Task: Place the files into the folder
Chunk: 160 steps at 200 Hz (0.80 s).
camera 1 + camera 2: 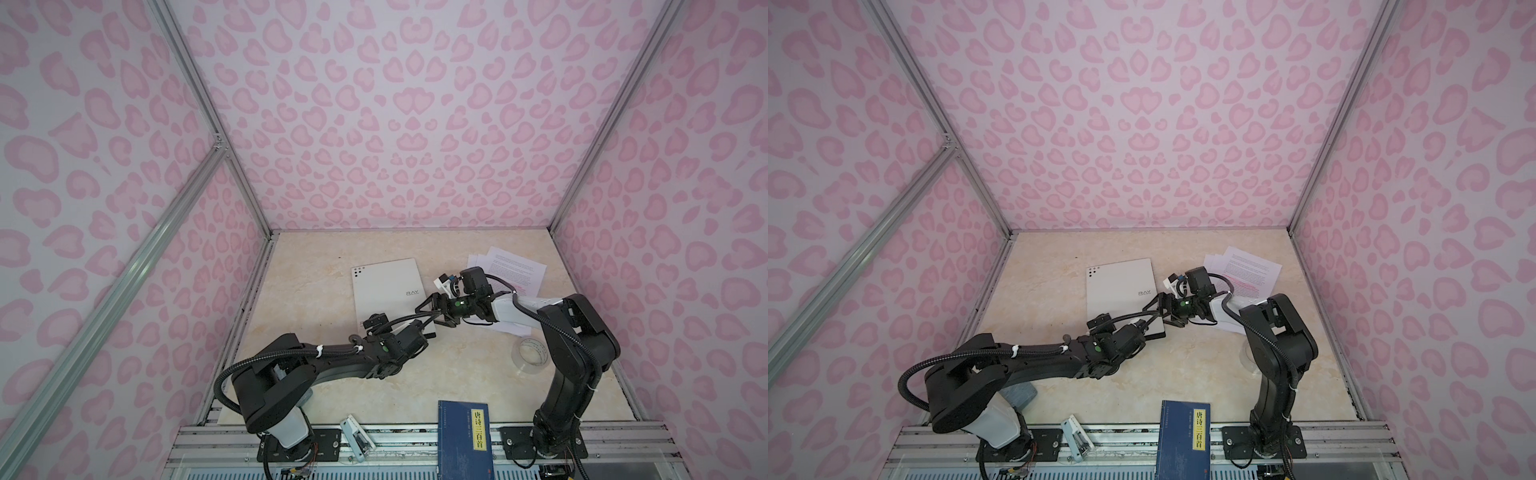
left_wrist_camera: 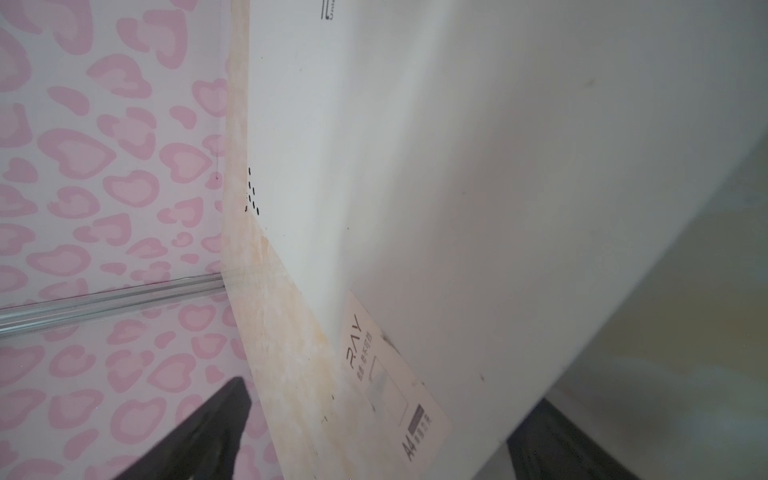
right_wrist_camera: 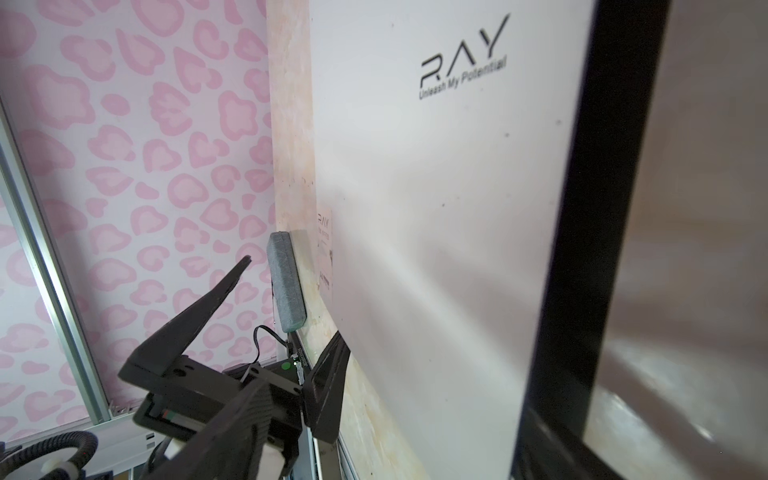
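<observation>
Left arm (image 1: 316, 357) is stretched low over the table from its near-left base, reaching right. Its wrist is rolled, so the left gripper (image 1: 430, 329) has one finger up in the air and the other down by the near-right corner of the folder (image 1: 386, 286). Jaws wide apart, nothing pinched. Folder's lying closed mid-table, white RAY side up, a bit skewed. Right gripper (image 1: 433, 314) comes in at the folder's right edge near the logo, jaws spread w/ that edge between them. Can't tell if they're touching it tbh. The files (image 1: 515, 270) are a fanned pile at far right, partly under the right arm (image 1: 577, 332). That arm stands up from its near-right base, elbow bent, forearm pointing left.
</observation>
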Each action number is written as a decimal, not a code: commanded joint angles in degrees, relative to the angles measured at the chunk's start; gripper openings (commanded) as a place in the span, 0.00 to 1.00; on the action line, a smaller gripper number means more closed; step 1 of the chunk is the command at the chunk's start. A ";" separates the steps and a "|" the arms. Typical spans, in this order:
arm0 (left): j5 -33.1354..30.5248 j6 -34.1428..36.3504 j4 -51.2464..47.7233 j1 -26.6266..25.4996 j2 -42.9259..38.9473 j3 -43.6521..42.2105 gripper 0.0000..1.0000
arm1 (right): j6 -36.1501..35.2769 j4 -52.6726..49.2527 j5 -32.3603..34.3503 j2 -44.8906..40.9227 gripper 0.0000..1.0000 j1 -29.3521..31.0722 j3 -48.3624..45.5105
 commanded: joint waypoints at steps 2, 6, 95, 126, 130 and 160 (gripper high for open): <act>1.52 0.16 -1.44 0.01 -1.92 0.98 0.98 | 0.72 1.89 -1.71 0.60 0.87 0.06 0.27; 2.09 0.34 -1.75 0.01 -2.56 1.06 0.98 | 0.80 1.94 -1.70 0.61 0.87 -0.06 0.32; 15.07 0.08 -8.67 0.19 -17.16 0.98 0.98 | 7.10 8.74 -3.58 0.35 0.87 -0.47 -0.27; 21.00 -1.39 -11.83 4.09 -22.57 3.01 0.98 | 7.17 8.52 -3.19 -1.00 0.87 -0.46 0.19; 21.48 -1.87 -12.39 5.08 -22.83 3.75 0.97 | 7.06 8.34 -3.07 -1.26 0.87 -0.46 0.27; 29.04 -6.30 -16.51 15.37 -23.45 11.72 0.97 | 6.88 8.31 -2.60 -2.92 0.87 -0.30 0.05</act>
